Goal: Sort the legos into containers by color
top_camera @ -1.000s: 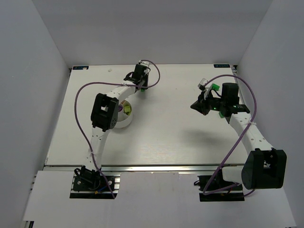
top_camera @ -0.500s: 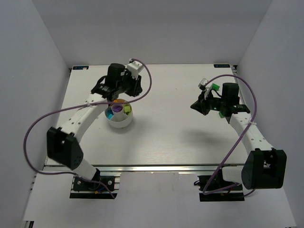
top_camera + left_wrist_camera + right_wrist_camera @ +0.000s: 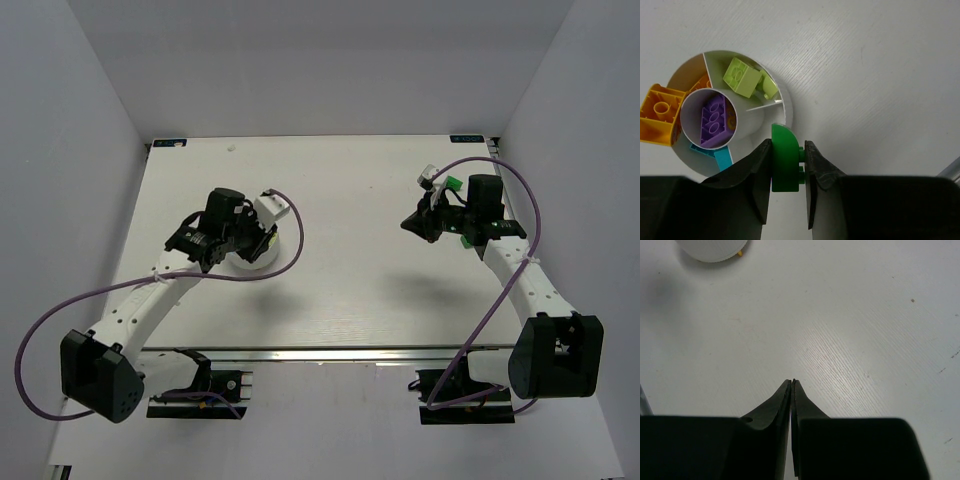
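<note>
Top external view: the left gripper [image 3: 250,240] sits over the white bowl [image 3: 256,264], which stands on the left half of the table [image 3: 380,290]; only a strip of the bowl's near wall shows under the wrist. The right gripper [image 3: 408,225] hangs above the right half of the table, tips pointing toward the middle, well apart from the bowl. Left wrist view: the left claw pinches 1 dark green brick [image 3: 784,167] edge-on between its 2 fingers, just above the bowl's rim at the side nearest the camera. The bowl has a round centre cup with wedge compartments around it. The centre cup holds 1 purple brick [image 3: 714,120]. 1 wedge holds 2 lime bricks [image 3: 742,77], lying side by side. An orange brick [image 3: 657,112] rests tilted at the rim on the left, with more orange visible in the wedge beside it. A cyan brick [image 3: 722,156] lies in the wedge next to the left finger. Right wrist view: the right claw is pressed together, tips touching, with nothing between them, above bare table; the bowl shows at the upper left edge, far from the tips.
</note>
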Robot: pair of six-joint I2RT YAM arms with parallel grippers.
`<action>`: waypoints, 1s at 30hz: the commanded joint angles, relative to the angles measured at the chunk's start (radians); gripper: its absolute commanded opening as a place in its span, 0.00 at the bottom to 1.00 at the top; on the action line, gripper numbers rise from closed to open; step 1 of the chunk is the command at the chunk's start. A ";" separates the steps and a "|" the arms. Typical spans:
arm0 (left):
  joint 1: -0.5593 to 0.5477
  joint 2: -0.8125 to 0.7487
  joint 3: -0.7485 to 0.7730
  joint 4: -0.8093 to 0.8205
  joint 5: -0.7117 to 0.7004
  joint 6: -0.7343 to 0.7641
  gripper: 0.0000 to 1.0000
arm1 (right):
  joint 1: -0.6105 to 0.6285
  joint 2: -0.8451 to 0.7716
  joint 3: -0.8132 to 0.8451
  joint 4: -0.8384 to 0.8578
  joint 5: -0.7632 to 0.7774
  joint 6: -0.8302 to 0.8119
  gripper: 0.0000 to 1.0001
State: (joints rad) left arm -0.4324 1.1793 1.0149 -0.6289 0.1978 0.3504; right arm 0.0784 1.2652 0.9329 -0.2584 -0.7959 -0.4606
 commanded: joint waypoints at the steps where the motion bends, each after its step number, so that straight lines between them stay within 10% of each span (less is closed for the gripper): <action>1: -0.003 -0.010 -0.036 0.012 -0.046 0.100 0.00 | -0.005 0.002 -0.003 0.024 -0.020 0.010 0.08; 29: 0.006 0.108 -0.087 0.158 -0.138 0.268 0.00 | -0.008 0.016 -0.002 0.011 -0.022 -0.009 0.08; 30: 0.006 0.109 -0.085 0.158 -0.141 0.268 0.15 | -0.009 0.016 -0.002 0.008 -0.022 -0.009 0.08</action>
State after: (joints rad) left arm -0.4294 1.2945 0.9279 -0.4911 0.0731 0.6071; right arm 0.0780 1.2789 0.9329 -0.2588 -0.7959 -0.4595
